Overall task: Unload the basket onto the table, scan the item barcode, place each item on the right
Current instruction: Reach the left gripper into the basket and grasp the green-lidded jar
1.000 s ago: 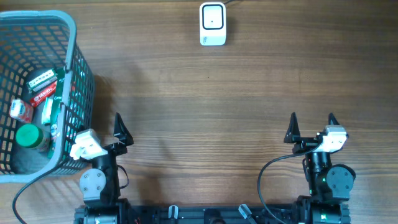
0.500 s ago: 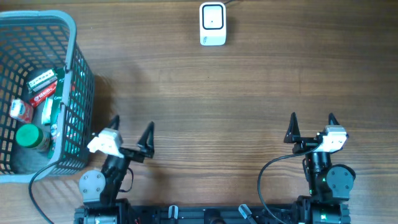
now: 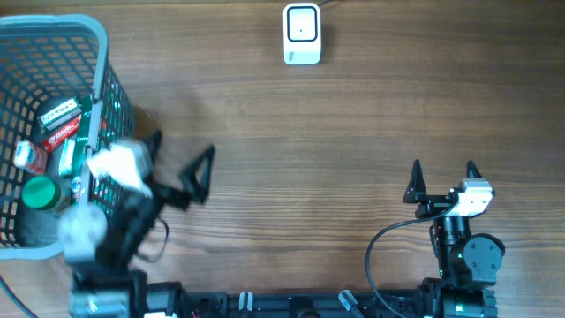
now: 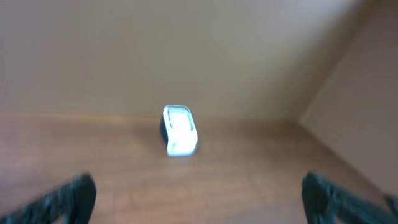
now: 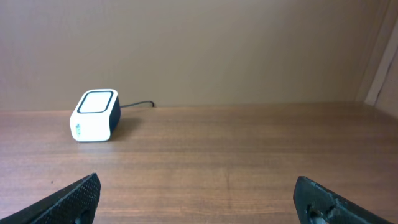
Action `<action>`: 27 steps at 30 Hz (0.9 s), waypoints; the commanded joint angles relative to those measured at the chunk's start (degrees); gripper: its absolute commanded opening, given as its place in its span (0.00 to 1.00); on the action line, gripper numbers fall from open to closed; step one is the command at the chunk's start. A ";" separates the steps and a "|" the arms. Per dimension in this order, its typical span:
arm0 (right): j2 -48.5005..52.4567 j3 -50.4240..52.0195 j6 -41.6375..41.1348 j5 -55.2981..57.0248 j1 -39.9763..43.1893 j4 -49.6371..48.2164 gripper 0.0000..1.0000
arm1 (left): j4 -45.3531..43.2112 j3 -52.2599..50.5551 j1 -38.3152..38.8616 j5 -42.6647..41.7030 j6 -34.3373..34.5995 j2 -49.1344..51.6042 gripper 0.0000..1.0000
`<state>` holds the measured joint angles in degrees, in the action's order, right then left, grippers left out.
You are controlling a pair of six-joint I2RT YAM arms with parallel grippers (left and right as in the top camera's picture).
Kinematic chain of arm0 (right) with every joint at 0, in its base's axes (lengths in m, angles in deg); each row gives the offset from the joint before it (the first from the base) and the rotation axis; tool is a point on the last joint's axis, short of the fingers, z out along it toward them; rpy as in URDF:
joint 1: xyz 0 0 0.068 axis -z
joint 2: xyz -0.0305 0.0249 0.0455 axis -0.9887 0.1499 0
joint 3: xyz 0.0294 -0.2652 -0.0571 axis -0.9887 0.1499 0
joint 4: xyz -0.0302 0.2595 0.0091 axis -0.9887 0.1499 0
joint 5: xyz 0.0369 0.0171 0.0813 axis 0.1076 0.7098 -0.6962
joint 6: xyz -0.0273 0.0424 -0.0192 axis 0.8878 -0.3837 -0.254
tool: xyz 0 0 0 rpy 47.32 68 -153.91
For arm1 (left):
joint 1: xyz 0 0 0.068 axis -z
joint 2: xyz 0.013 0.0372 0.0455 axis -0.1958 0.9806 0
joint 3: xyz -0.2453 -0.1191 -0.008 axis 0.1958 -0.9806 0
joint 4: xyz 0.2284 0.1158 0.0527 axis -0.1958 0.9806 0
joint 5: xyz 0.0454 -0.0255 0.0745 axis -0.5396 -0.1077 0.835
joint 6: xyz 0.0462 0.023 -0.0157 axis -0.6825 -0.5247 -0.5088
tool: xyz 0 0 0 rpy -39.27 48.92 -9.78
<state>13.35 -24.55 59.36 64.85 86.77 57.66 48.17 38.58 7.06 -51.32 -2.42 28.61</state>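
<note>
Now, starting at the near edge of the table (image 3: pixel 353 132), where both arm bases sit.

Right gripper (image 3: pixel 442 170): over the near-right part of the table. It is spread wide with nothing between the jaws and points at the far edge. In its wrist view the dark fingers (image 5: pixel 71 199) fill the lower corners, with bare wood between them.

Left gripper (image 3: pixel 179 152): blurred in the overhead view. It is spread wide and empty, angled toward the far right. It is just beside the right wall of the basket (image 3: pixel 103 62); cannot tell if it touches. Its wrist view is soft as well, with bare table between the fingers.

Basket: grey mesh, on the left edge of the table, reaching the far-left corner. The items are inside it:
- a green-lidded jar (image 3: pixel 40 193), nearest
- a small red-and-white pack (image 3: pixel 29 156)
- red packets (image 3: pixel 60 134)
- a green-and-white box (image 3: pixel 60 110), farthest

The items lie close together. No barcode is legible at this size.

Scanner (image 3: pixel 301 34): white with a dark-framed window, at the middle of the far edge. It is well apart from the basket and both grippers. A dark cable (image 3: pixel 328 3) leaves it toward the far edge. The right wrist view shows the scanner left of centre. The left wrist view shows it just left of centre, and blurred.
</note>
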 commanded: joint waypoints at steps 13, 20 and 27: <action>-0.44 0.04 1.01 0.55 -0.35 -0.15 1.00 | 36.15 47.82 -9.11 44.76 15.50 34.67 1.00; -0.44 0.04 0.98 0.55 -0.35 -0.13 1.00 | 47.36 47.76 -34.80 41.11 30.38 48.28 1.00; -0.44 0.04 1.01 0.55 -0.35 -0.15 1.00 | 52.09 47.12 -38.34 39.65 32.04 64.48 1.00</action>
<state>13.37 -24.55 59.36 64.85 86.77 57.66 99.19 86.08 -30.99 -10.93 27.96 88.52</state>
